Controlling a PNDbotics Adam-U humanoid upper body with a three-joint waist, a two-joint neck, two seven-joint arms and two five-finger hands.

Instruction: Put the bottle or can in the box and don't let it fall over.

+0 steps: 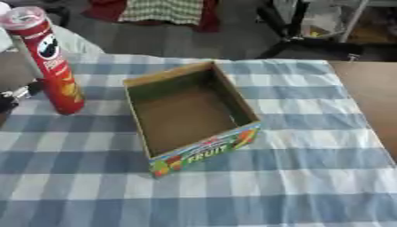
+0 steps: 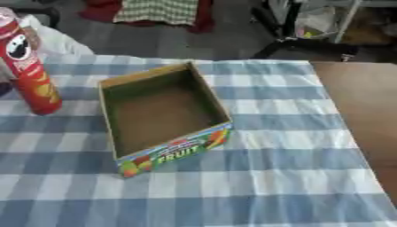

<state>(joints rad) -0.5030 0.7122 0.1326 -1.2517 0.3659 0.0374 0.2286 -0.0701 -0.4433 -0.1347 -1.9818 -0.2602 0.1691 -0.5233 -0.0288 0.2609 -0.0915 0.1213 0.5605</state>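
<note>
Red crisp can (image 1: 52, 64) stands upright left of the empty box (image 1: 232, 95). Left hand (image 1: 14, 96) barely visible, open. Advise grasping low and lowering vertically.

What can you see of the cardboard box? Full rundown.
The cardboard box is an open-topped rectangular tray with dark green inner walls and a plain brown floor, and nothing inside. Its near outer wall is printed with bright fruit pictures and the word FRUIT. It sits flat on the blue and white checked tablecloth, turned askew to the table edge, right of the upright red can, apart from it. No hand touches it.
</note>
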